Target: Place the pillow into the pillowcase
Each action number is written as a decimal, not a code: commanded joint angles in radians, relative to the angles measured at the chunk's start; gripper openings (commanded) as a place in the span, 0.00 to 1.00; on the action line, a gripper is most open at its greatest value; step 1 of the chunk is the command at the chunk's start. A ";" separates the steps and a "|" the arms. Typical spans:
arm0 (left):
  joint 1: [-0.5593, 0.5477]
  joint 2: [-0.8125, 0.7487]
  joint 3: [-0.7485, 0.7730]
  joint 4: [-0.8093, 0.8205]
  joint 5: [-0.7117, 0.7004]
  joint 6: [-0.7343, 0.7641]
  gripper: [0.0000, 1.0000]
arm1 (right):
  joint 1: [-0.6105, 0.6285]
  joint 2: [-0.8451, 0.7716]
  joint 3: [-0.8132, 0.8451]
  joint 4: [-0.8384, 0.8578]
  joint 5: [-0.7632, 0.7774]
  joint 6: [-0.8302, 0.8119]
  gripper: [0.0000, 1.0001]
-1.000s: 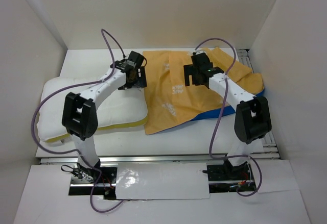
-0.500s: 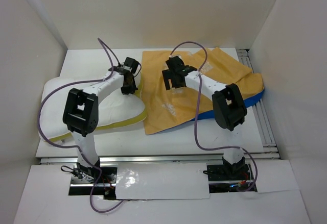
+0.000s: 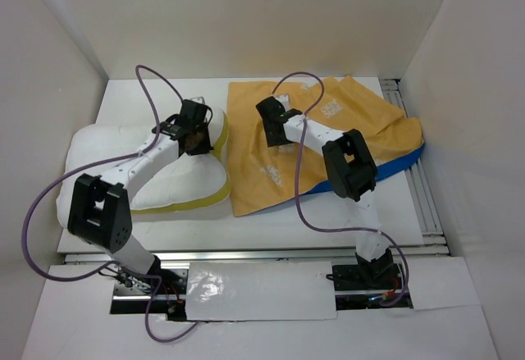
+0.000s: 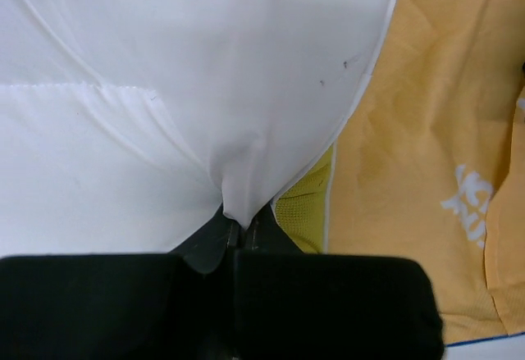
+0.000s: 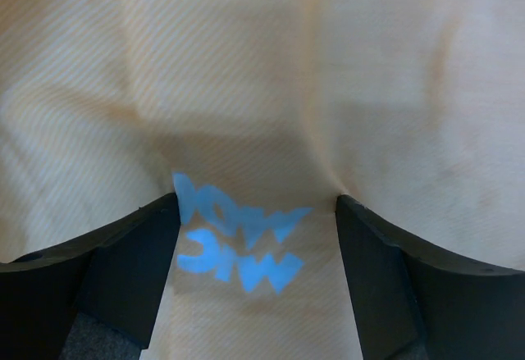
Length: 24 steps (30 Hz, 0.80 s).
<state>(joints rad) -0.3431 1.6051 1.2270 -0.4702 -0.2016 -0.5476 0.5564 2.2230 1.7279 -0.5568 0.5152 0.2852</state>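
Note:
The white pillow [image 3: 123,167] lies at the left of the table, its yellow edge [image 4: 308,212] facing the pillowcase. My left gripper [image 3: 195,130] is shut on a pinch of the pillow's white cover [image 4: 205,73] at its right end, the fabric drawn into a fold at the fingertips [image 4: 236,222]. The pillowcase [image 3: 328,143] lies spread orange side up, with a blue strip [image 3: 402,163] along its near right edge. My right gripper [image 3: 273,122] stands open over its left part, both fingers [image 5: 131,253] down on the orange cloth [image 5: 246,89], with white lettering between them [image 5: 257,237].
White walls close in the table on the left, back and right. A metal rail [image 3: 418,204] runs along the table's right edge. Purple cables [image 3: 308,204] loop over both arms.
My left gripper has shut on the pillow's right end and shifted left, bunching that end up. My right arm has swung left across the pillowcase and come down on the cloth.

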 commanded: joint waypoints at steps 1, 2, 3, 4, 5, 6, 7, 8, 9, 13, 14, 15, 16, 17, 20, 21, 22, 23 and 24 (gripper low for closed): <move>-0.013 -0.103 -0.004 0.120 0.051 0.067 0.00 | -0.019 -0.010 0.004 -0.046 0.105 0.054 0.81; -0.013 -0.103 -0.004 0.120 0.051 0.067 0.00 | -0.019 -0.031 -0.005 -0.046 0.121 0.054 0.76; -0.022 -0.115 -0.004 0.120 0.051 0.078 0.00 | -0.019 -0.042 -0.014 -0.035 0.132 0.054 0.70; -0.022 -0.116 -0.004 0.120 0.051 0.078 0.00 | -0.010 -0.051 -0.028 -0.035 0.141 0.054 0.59; -0.034 -0.125 -0.004 0.120 0.051 0.090 0.00 | -0.010 -0.069 -0.028 -0.035 0.150 0.054 0.41; -0.048 -0.125 0.005 0.131 0.051 0.090 0.00 | -0.010 -0.069 -0.028 -0.035 0.151 0.054 0.28; -0.048 -0.125 0.005 0.131 0.051 0.103 0.00 | -0.010 -0.085 -0.028 -0.035 0.151 0.054 0.18; -0.063 -0.125 0.005 0.142 0.051 0.113 0.00 | -0.010 -0.085 -0.028 -0.035 0.151 0.054 0.13; -0.083 -0.125 0.005 0.142 0.051 0.113 0.00 | -0.010 -0.098 -0.028 -0.035 0.151 0.054 0.00; -0.128 -0.134 0.005 0.182 0.051 0.156 0.00 | -0.001 -0.166 -0.041 -0.012 0.089 0.014 0.00; -0.143 -0.134 0.005 0.191 0.062 0.179 0.00 | -0.001 -0.183 -0.041 -0.012 0.048 0.002 0.00; -0.152 -0.134 0.005 0.211 0.062 0.190 0.00 | -0.001 -0.200 -0.041 -0.012 0.025 -0.013 0.00; -0.168 -0.143 0.005 0.220 0.079 0.208 0.00 | -0.001 -0.238 -0.041 -0.012 0.000 -0.024 0.00; -0.177 -0.152 0.005 0.229 0.106 0.247 0.00 | -0.001 -0.259 -0.041 -0.012 -0.050 -0.037 0.00; -0.227 -0.163 -0.004 0.254 0.136 0.310 0.00 | -0.001 -0.345 -0.062 -0.023 -0.119 -0.050 0.00; -0.240 -0.163 -0.014 0.254 0.136 0.334 0.00 | -0.001 -0.365 -0.077 -0.023 -0.177 -0.050 0.00; -0.249 -0.163 -0.014 0.263 0.152 0.347 0.00 | -0.001 -0.382 -0.086 -0.023 -0.210 -0.064 0.00; -0.260 -0.163 -0.014 0.263 0.153 0.347 0.00 | -0.010 -0.414 -0.087 -0.034 -0.240 -0.064 0.00; -0.260 -0.163 -0.014 0.263 0.165 0.356 0.00 | -0.010 -0.430 -0.097 -0.034 -0.283 -0.073 0.00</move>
<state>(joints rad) -0.5823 1.4982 1.2041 -0.3336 -0.0963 -0.2783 0.5453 1.8820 1.6520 -0.5724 0.3721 0.2440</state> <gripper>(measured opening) 0.053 0.009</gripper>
